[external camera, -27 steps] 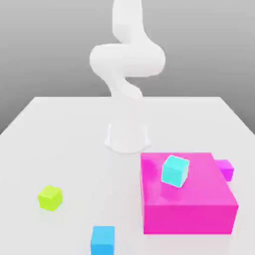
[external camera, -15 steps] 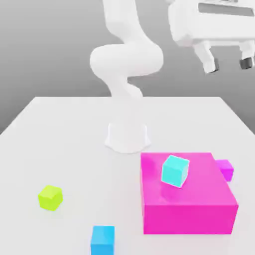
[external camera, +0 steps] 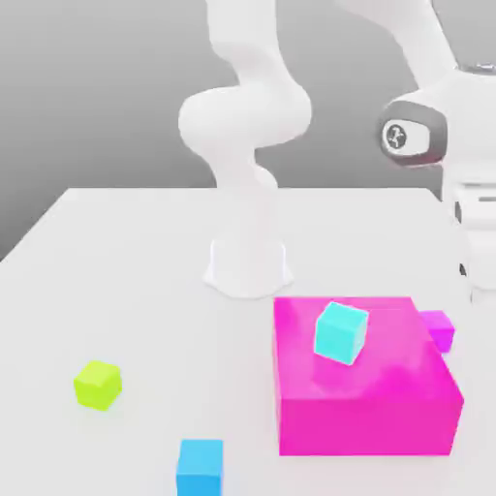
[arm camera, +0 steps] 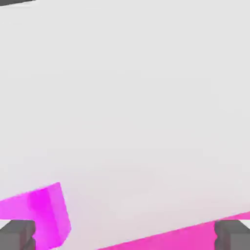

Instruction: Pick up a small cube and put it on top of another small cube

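Note:
The small magenta-purple cube (external camera: 439, 329) rests on the table at the exterior view's right, tucked behind the large pink block. In the hand view this cube (arm camera: 39, 215) lies close to one fingertip (arm camera: 17, 235). My gripper (arm camera: 124, 236) is open, its two grey fingertips far apart and holding nothing. In the exterior view the white hand (external camera: 477, 242) hangs at the right edge, above and slightly right of the magenta cube. The lime yellow-green cube (external camera: 97, 384) sits far off at the exterior view's left front.
A large flat pink block (external camera: 368, 397) stands at the right front with a cyan cube (external camera: 341, 332) tilted on top of it. A blue cube (external camera: 200, 467) lies at the front edge. The arm's white base (external camera: 248, 266) stands mid-table.
The hand has come down from the upper right to a lower spot at the right edge, over the magenta cube. No cube has moved.

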Available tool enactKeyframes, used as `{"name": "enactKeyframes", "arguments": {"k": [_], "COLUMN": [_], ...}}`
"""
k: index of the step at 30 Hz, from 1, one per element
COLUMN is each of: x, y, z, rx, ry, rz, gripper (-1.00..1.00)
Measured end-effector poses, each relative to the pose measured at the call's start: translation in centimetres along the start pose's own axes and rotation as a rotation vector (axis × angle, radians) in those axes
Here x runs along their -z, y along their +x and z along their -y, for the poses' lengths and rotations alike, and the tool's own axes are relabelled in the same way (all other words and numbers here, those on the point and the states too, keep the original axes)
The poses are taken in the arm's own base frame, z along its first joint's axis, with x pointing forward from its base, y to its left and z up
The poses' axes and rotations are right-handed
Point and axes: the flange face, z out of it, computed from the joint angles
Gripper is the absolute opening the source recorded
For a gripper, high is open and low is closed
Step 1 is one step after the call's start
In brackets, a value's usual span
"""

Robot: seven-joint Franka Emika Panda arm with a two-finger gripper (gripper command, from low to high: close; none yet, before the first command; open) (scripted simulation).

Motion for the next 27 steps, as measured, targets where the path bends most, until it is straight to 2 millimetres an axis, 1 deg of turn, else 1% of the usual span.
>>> {"name": "enactKeyframes", "arguments": {"k": [2, 3, 8, 9, 14, 15, 17, 22, 23, 25, 27], "x": [-2.4, -3.4, -8.2, -9.1, -9.1, -9.5, -8.7, -4.4, -3.6, -2.7, -1.9], "y": [-2.0, -2.2, -2.7, -2.8, -2.8, -2.9, -2.8, -2.5, -2.5, -1.2, 0.5], "z": [2.3, 1.8, 1.6, 1.5, 1.5, 1.5, 1.5, 1.6, 2.0, 1.8, 1.1], "rx": [0.108, 0.105, 0.110, 0.109, 0.109, 0.109, 0.110, 0.110, 0.117, 0.111, 0.098], "ry": [-0.012, -0.015, -0.017, -0.016, -0.017, -0.017, -0.018, -0.019, -0.022, -0.048, -0.092], "rz": [0.041, 0.048, 0.056, 0.057, 0.058, 0.058, 0.057, 0.057, 0.061, 0.078, 0.095], "gripper": [0.00, 0.00, 0.00, -1.00, -1.00, -1.00, -1.00, -1.00, -1.00, -1.00, -1.00]}}
